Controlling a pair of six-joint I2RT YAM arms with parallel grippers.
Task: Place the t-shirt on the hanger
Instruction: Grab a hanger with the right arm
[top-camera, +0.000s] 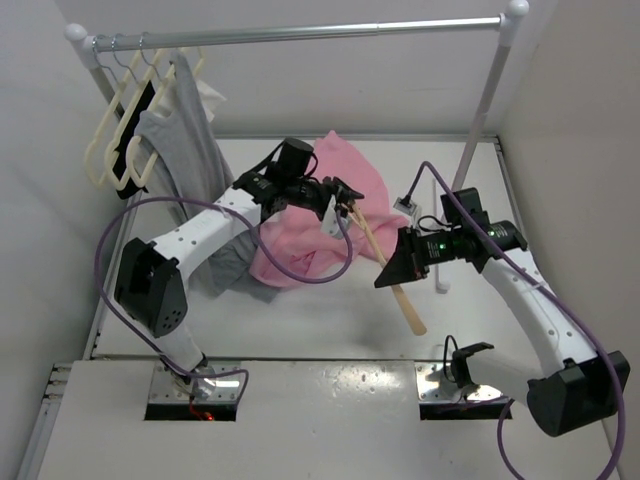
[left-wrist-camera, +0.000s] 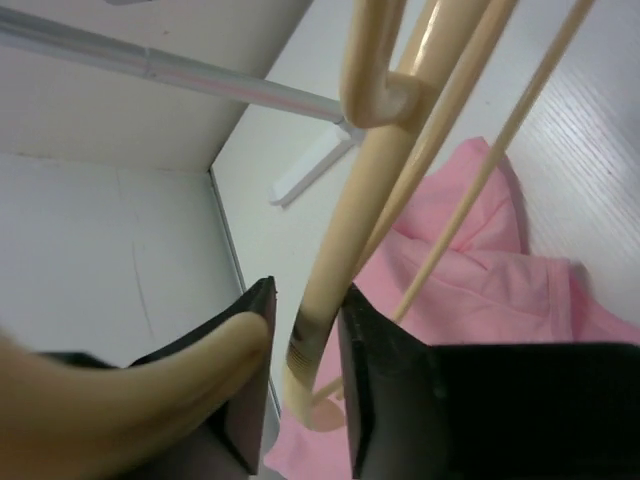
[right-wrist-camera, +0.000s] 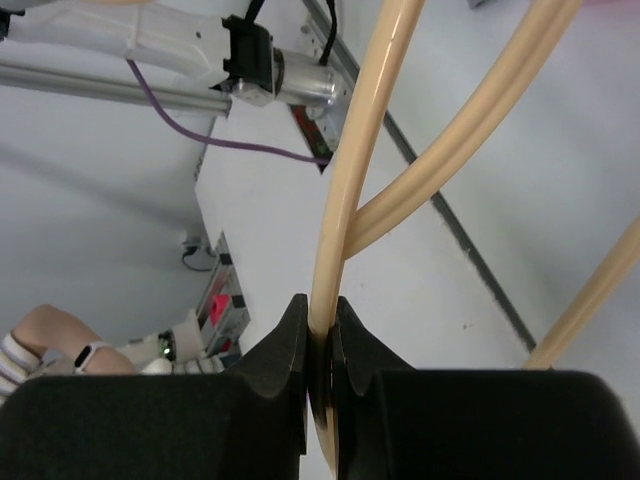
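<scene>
The hanger (top-camera: 408, 305) is off the worktop (top-camera: 300, 320), slung on a slant over its middle between the two arms. The right fingers (right-wrist-camera: 275, 370) are pressed together on one of its thin arms and carry it. The left fingers (left-wrist-camera: 385, 380) stand spread around the thicker bar below the hook. That bar lies against one finger, with a sliver of daylight showing at the other, so they are not pinching it.

The t-shirt (top-camera: 285, 255) lies crumpled on the worktop toward the far edge, under and behind the left arm. It is close to the hanger's upper end but not threaded onto it.

This looks like the early handling step: the hanger is being steadied in two hands before any dressing begins. The next move likely calls for one secure hold on the hanger. The other fingers would then be free to find the shirt's hem or neck opening and feed a hanger arm inside.

No brand, label or writing can be read in any view, and the neck label is not visible.
</scene>
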